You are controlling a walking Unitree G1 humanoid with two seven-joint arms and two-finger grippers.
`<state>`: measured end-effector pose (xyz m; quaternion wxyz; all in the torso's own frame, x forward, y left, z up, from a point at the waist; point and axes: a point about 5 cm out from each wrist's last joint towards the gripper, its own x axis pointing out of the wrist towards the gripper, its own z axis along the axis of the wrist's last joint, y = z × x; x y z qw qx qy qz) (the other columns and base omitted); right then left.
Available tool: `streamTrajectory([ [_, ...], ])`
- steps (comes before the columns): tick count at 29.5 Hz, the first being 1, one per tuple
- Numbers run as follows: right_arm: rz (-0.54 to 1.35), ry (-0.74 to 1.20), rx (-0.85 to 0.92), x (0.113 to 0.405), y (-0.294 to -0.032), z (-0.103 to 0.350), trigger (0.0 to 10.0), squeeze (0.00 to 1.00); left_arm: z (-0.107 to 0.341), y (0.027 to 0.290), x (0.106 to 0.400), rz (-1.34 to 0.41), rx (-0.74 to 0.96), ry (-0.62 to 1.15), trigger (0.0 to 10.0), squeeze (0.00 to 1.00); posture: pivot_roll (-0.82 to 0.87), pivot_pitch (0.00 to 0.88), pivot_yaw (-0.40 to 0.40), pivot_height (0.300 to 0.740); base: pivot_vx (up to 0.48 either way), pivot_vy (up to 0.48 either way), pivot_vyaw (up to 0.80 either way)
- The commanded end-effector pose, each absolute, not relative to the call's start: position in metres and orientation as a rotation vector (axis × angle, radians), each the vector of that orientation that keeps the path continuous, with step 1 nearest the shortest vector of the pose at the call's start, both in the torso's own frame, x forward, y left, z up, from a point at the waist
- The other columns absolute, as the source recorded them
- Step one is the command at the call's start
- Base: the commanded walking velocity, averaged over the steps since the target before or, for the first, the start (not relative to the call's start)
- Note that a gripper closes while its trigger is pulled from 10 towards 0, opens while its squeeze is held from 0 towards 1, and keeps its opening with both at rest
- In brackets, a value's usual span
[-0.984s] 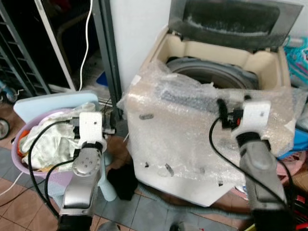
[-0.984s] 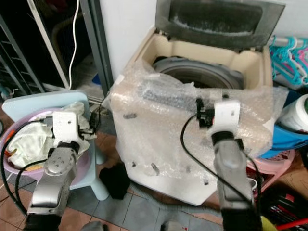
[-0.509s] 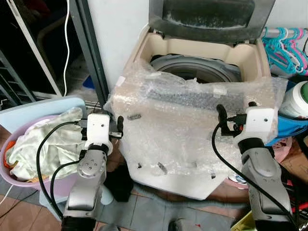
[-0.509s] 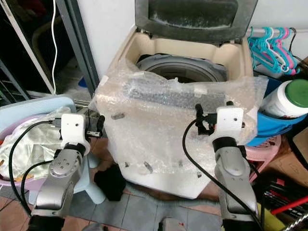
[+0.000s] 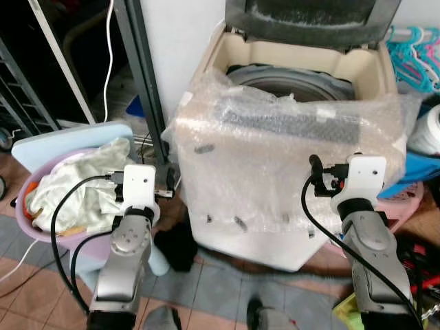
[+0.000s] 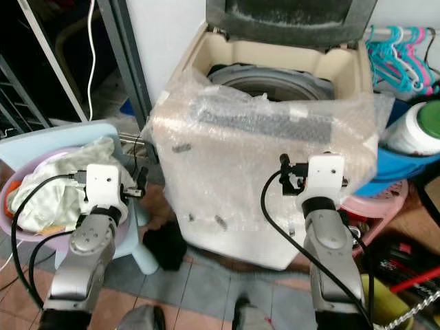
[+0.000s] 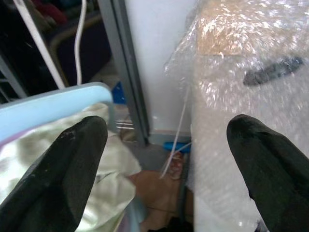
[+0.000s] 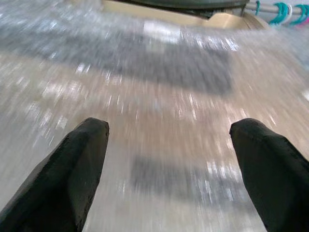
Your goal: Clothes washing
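Observation:
A cream top-loading washing machine [image 5: 289, 172] wrapped in bubble wrap stands ahead with its lid [image 5: 313, 20] raised and the grey drum [image 5: 289, 79] showing. To its left a purple basket [image 5: 31, 220] holds pale clothes [image 5: 75, 192]. My left gripper [image 7: 164, 169] is open, held between the basket and the machine's left side. My right gripper [image 8: 169, 169] is open too, close to the wrapped front of the machine, empty.
A dark cloth [image 5: 177, 247] lies on the tiled floor at the machine's foot. A grey door frame post [image 5: 141, 89] stands left of the machine, with a white cable [image 5: 110, 48] behind it. Hangers [image 6: 399, 51], a white jar [image 6: 412, 130] and a blue tub [image 6: 385, 179] crowd the right.
The whole view has shifted as the camera moved, and the machine now sits slightly further right. Both arms keep about the same raised pose, grippers still open.

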<state>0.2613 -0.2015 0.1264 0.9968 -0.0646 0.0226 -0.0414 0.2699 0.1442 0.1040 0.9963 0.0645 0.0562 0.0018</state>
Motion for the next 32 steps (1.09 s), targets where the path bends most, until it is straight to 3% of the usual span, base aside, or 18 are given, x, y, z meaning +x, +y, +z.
streamTrajectory([
  [1, -0.082, 0.075, -0.129, 0.261, -0.204, 0.125, 10.0, 0.00, 0.104, 0.143, 0.269, -0.003, 0.120, 0.116, 10.0, 0.00, -0.08, 0.000, 0.019, 0.740, -0.368, 0.000, 0.00],
  [14, -0.105, 0.108, -0.068, 0.259, -0.213, 0.117, 10.0, 0.00, 0.110, 0.151, 0.277, 0.038, 0.106, 0.099, 10.0, 0.00, -0.07, 0.000, 0.011, 0.740, -0.043, 0.000, 0.00],
  [21, -0.123, 0.119, -0.048, 0.257, -0.216, 0.115, 10.0, 0.00, 0.106, 0.162, 0.272, 0.041, 0.106, 0.121, 10.0, 0.00, -0.08, 0.000, 0.015, 0.740, 0.000, 0.247, -0.80],
  [32, -0.086, 0.101, -0.051, 0.251, -0.205, 0.117, 10.0, 0.00, 0.098, 0.151, 0.267, -0.005, 0.099, 0.149, 10.0, 0.00, -0.09, 0.000, 0.024, 0.740, 0.000, 0.381, -0.76],
])
